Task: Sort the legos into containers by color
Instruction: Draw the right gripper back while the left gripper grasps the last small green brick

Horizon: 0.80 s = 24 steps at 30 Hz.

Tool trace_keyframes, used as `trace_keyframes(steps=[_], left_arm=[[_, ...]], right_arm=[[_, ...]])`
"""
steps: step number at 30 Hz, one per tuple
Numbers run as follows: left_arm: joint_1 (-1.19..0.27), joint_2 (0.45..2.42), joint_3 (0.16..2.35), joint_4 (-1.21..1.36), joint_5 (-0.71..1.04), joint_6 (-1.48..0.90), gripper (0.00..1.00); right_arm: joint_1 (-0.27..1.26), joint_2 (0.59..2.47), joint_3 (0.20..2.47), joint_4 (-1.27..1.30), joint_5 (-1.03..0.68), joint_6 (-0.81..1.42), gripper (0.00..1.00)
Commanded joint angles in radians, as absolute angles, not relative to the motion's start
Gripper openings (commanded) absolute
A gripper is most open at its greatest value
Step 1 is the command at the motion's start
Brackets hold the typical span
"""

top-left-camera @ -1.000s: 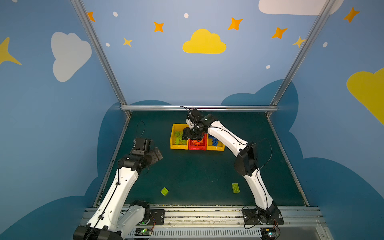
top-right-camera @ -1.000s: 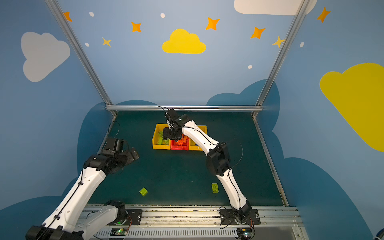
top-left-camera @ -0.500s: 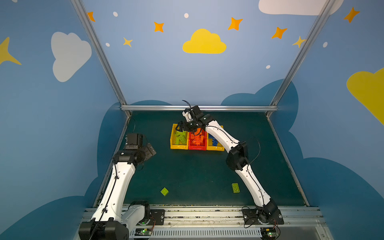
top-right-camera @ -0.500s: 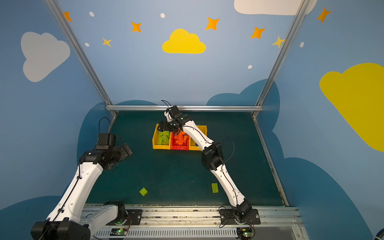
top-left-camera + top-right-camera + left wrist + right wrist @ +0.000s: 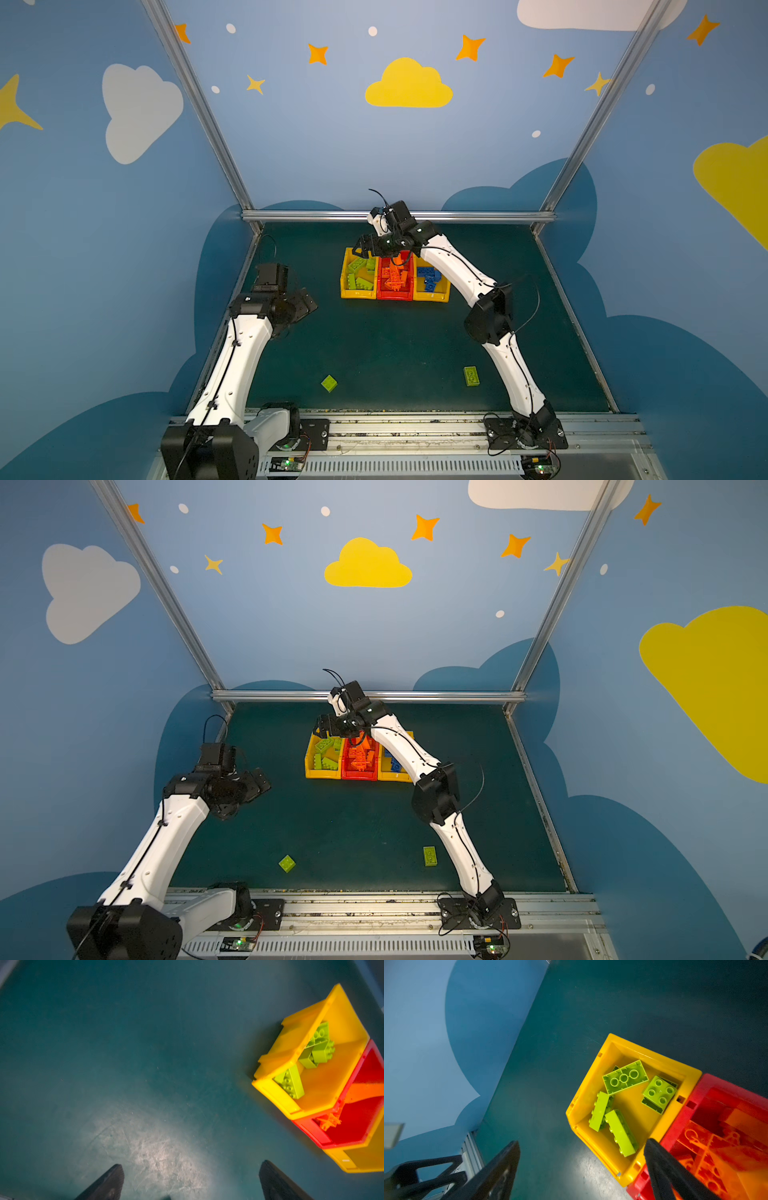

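Three containers stand in a row at the back middle. The left yellow bin (image 5: pixel 343 274) holds lime green legos (image 5: pixel 359 274), the red bin (image 5: pixel 395 296) holds orange legos (image 5: pixel 395 276), and the right yellow bin (image 5: pixel 432 297) holds blue legos (image 5: pixel 430 276). Two green legos lie loose on the mat near the front: a square one (image 5: pixel 329 383) and an oblong one (image 5: pixel 471 376). My right gripper (image 5: pixel 582 1141) hangs open and empty over the back end of the left yellow bin (image 5: pixel 591 1076). My left gripper (image 5: pixel 191 1164) is open and empty over bare mat, left of the bins.
A metal rail (image 5: pixel 399 216) runs along the back just behind the bins, and side rails line the mat. The right arm's elbow (image 5: pixel 488 313) hangs over the mat right of the bins. The frame's base plates (image 5: pixel 415 428) lie along the front edge.
My right gripper has moved left from above the red bin to the left yellow bin's back end, and its jaws have opened wider. The left arm has stayed almost in place.
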<state>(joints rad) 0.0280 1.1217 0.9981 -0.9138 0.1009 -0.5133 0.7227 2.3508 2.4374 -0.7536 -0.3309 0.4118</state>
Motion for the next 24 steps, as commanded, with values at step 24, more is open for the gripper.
trace_keyframes(steps=[24], left_arm=[[-0.371, 0.630, 0.587, -1.207, 0.124, -1.258, 0.87]], right_arm=[[0.791, 1.595, 1.609, -1.043, -0.101, 0.512, 0.93]])
